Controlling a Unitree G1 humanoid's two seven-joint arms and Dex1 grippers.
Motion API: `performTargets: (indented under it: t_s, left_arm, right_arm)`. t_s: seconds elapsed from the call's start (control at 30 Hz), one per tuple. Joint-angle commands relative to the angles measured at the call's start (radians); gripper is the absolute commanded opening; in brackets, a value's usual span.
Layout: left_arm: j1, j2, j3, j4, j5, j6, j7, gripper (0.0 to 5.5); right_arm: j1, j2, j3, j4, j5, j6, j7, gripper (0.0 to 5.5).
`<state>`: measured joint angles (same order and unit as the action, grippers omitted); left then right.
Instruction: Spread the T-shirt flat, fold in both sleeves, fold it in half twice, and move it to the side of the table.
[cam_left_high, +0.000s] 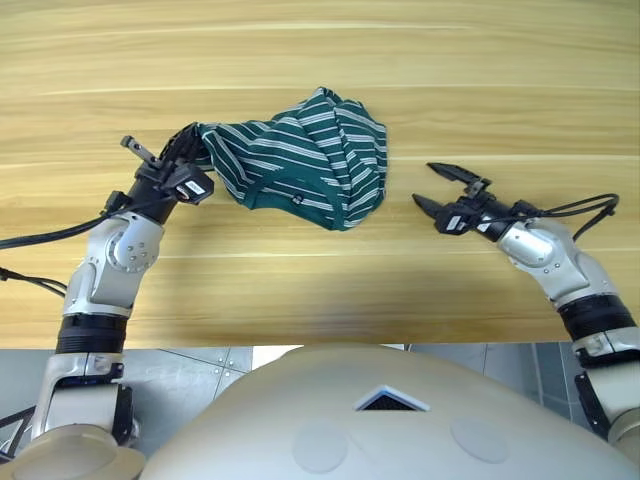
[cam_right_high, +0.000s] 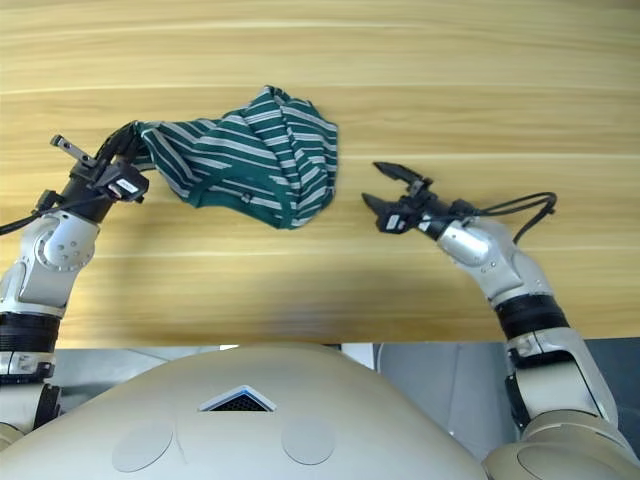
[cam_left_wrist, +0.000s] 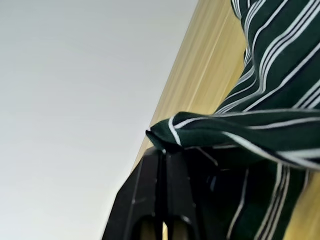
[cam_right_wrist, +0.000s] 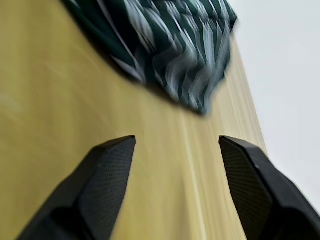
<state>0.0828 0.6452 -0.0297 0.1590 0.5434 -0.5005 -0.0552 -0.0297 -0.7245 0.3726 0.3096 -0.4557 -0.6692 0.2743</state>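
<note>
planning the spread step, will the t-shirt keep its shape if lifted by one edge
Likely floppy: the T-shirt lies bunched in soft folds and drapes from the left gripper. Probably light, since a small pinch at one edge holds that end.

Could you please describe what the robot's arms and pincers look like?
The left arm and right arm are silver-grey with rounded joints and black bands. The left pincer and right pincer are black, with two tapered fingers each. Black cables trail from both wrists.
</note>
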Motion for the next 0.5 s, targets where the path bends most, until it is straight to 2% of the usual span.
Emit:
performTargets:
  t_s: [0.03,0.3,0.5]
  left_arm:
    - [-0.033,-0.003,-0.016,0.013,-0.005,0.002,-0.005,0.02]
    - [-0.073,-0.016,-0.065,0.016,0.009,0.0,-0.012,0.02]
    - [-0.106,-0.03,-0.106,0.03,0.018,-0.003,-0.014,0.02]
  right_arm:
    - [-0.001,-0.023,0.051,0.067,-0.118,0.068,0.06,3.1]
    - [-0.083,-0.101,0.095,0.057,-0.198,0.04,0.134,3.1]
    - [-0.177,-0.043,0.169,0.219,-0.24,0.013,0.11,3.1]
